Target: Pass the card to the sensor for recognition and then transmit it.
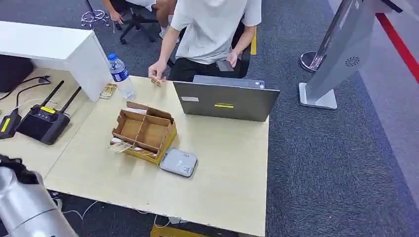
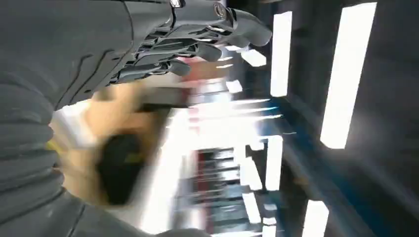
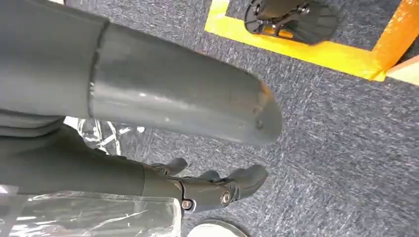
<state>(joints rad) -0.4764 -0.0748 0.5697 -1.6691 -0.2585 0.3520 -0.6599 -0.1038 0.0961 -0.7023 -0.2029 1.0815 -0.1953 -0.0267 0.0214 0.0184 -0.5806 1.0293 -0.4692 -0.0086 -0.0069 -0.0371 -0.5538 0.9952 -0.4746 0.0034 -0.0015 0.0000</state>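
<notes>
A grey flat sensor pad (image 1: 178,162) lies on the light wooden table (image 1: 222,173), touching the front corner of a divided cardboard box (image 1: 144,132). Small cards (image 1: 120,146) lie at the box's front left edge. My silver left arm (image 1: 27,207) comes in at the bottom left corner, short of the table. In the blurred left wrist view my left hand (image 2: 197,39) holds nothing, its fingers stretched out and apart. My right hand (image 3: 123,173) hangs over grey carpet, thumb (image 3: 188,103) out and fingers (image 3: 217,187) loosely bent, with nothing in it.
A person in a white shirt (image 1: 212,29) sits behind the table, one hand (image 1: 157,71) holding a small card at the far edge. A grey laptop (image 1: 225,101), a water bottle (image 1: 120,75) and a black remote controller (image 1: 44,121) stand around the box. A kiosk stand (image 1: 341,54) is at the right.
</notes>
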